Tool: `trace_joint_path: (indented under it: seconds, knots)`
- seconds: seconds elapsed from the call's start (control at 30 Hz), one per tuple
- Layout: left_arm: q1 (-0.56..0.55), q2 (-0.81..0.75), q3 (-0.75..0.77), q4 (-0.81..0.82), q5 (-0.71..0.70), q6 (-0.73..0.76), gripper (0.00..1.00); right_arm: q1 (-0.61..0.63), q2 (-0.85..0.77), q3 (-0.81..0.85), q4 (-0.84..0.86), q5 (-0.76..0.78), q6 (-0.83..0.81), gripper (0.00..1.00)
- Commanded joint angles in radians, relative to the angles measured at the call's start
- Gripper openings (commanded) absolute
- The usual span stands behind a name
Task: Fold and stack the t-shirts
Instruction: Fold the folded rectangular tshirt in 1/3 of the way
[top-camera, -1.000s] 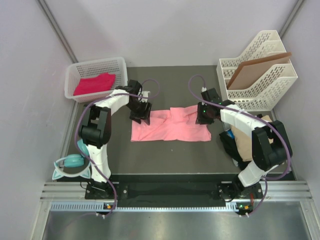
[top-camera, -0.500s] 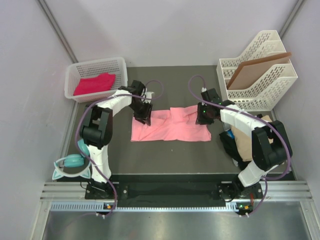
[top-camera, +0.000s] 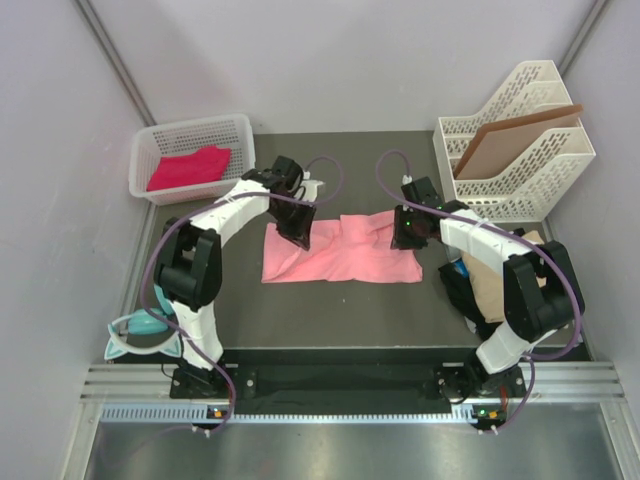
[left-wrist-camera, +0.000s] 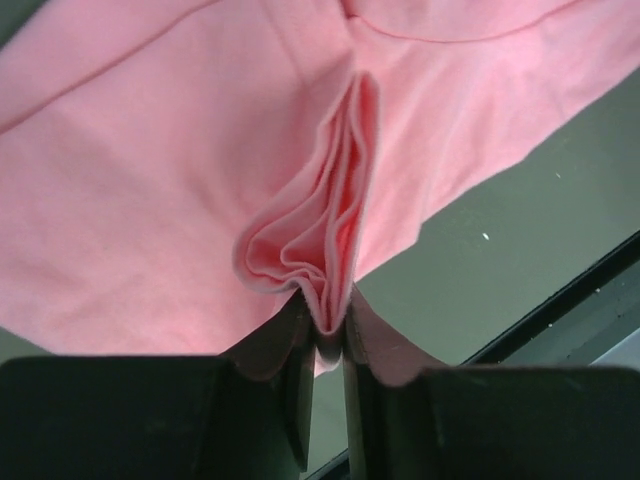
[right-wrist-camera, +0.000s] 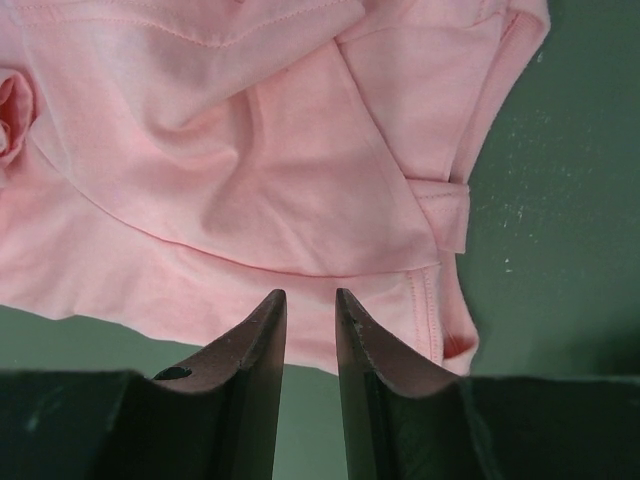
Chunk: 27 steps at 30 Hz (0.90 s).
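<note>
L gripper (left-wrist-camera: 328, 335) clamped on a bunched multi-layer pleat of the salmon pink t-shirt (top-camera: 350, 258), mid-table. R gripper (right-wrist-camera: 305, 320) over its right edge, jaws slightly apart, empty. I judge: folding underway; magenta t-shirt (top-camera: 190, 166) in basket (top-camera: 200, 124), shirt heap (top-camera: 492, 290) at right untouched. Pleat layers show on both wrist cams; basket, heap on top cam only.

Logged white slotted plastic basket (top-camera: 196, 126) at far left corner of dark grey table mat (top-camera: 340, 305). White tiered file rack (top-camera: 520, 190) at far right corner, set at an angle. Flat brown board (top-camera: 515, 138) leaning in one slot, upper edge poking past rack wall. Teal cat-ear headphones (top-camera: 140, 325) at near left, by mat's edge. Ribbed aluminium rail (top-camera: 120, 385) along near edge.
</note>
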Motion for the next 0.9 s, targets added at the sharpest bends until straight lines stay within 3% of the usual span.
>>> trace_joint_path:
  seconds: [0.0, 0.03, 0.17, 0.3, 0.47, 0.7, 0.87]
  knots:
    - [-0.061, -0.04, 0.035, -0.08, 0.027, 0.074, 0.23, 0.009, -0.038, 0.01, 0.024, 0.012, -0.002, 0.27]
    - [-0.082, -0.036, 0.03, -0.089, 0.028, 0.098, 0.25, 0.009, -0.04, 0.012, 0.022, 0.014, -0.002, 0.27]
    - [-0.122, 0.001, 0.022, -0.147, 0.057, 0.151, 0.54, 0.009, -0.046, 0.016, 0.014, 0.015, -0.005, 0.27]
    - [-0.147, 0.006, 0.01, -0.167, 0.085, 0.183, 0.68, 0.009, -0.048, 0.019, 0.01, 0.017, -0.005, 0.27]
    - [-0.111, -0.054, 0.047, -0.137, 0.07, 0.161, 0.7, 0.01, -0.051, 0.021, 0.005, 0.028, -0.009, 0.28]
    - [0.174, -0.073, 0.032, -0.097, 0.062, 0.144, 0.67, 0.009, -0.058, 0.009, 0.008, 0.046, -0.016, 0.28]
    - [0.261, -0.031, -0.019, -0.065, 0.05, 0.143, 0.63, 0.009, -0.057, 0.005, 0.017, 0.037, -0.013, 0.28]
